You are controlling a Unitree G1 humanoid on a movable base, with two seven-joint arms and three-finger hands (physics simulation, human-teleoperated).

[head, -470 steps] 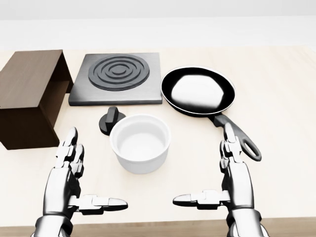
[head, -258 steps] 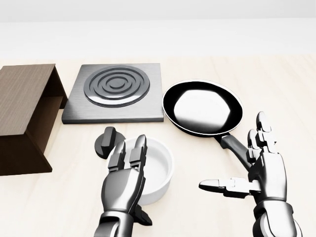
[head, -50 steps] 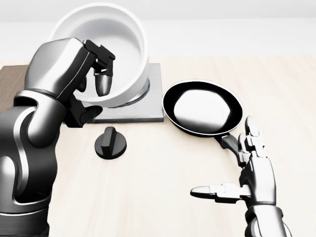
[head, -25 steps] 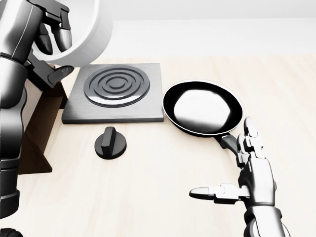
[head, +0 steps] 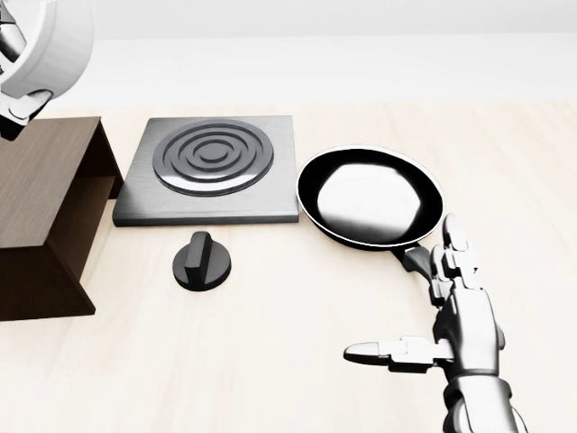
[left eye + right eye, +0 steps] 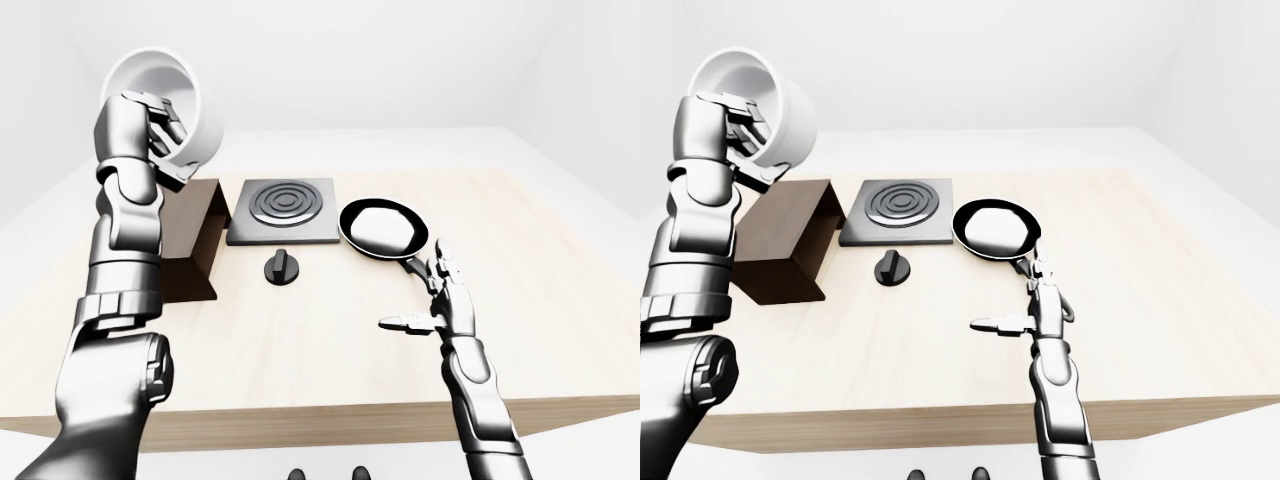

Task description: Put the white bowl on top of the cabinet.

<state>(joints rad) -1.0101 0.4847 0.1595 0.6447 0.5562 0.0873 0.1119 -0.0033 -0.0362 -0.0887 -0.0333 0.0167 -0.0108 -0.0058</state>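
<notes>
The white bowl (image 6: 168, 98) is tilted, its mouth facing up and left, held high in the air in the left-eye view. My left hand (image 6: 166, 150) is shut on its rim, fingers inside and thumb under the wall. The bowl hangs above the dark brown cabinet (image 6: 782, 238), clear of its top. In the head view only part of the bowl (image 5: 52, 43) shows, in the top left corner over the cabinet (image 5: 41, 203). My right hand (image 5: 406, 302) is open and empty, low on the right, next to the pan's handle.
A grey hotplate (image 5: 212, 167) lies right of the cabinet, with a black knob (image 5: 202, 262) below it. A black frying pan (image 5: 371, 196) lies right of the hotplate, handle toward my right hand. The wooden table's near edge (image 6: 330, 425) runs along the bottom.
</notes>
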